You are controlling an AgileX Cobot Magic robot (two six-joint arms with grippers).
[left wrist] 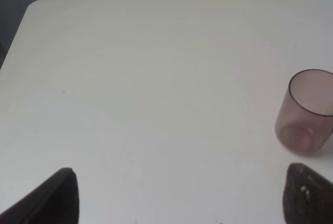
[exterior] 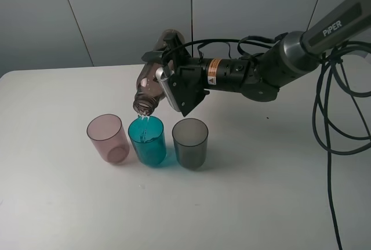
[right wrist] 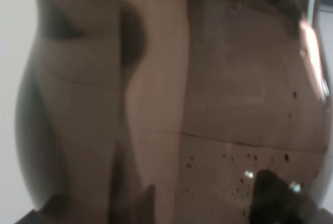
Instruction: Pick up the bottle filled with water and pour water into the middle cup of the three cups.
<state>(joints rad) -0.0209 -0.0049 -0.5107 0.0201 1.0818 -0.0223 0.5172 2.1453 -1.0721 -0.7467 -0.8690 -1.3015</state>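
Note:
My right gripper is shut on the smoky brown bottle and holds it tilted mouth-down over the teal middle cup. Water runs from the bottle's neck into that cup, which holds some water. The pale pink cup stands to its left and the smoky grey cup to its right. In the right wrist view the bottle fills the frame, with droplets inside its wall. My left gripper is open and empty above the table; the pink cup shows beside it.
The white table carries the three cups in a row near its middle. Black cables hang at the right, beside the right arm. The table's back-left corner shows in the left wrist view.

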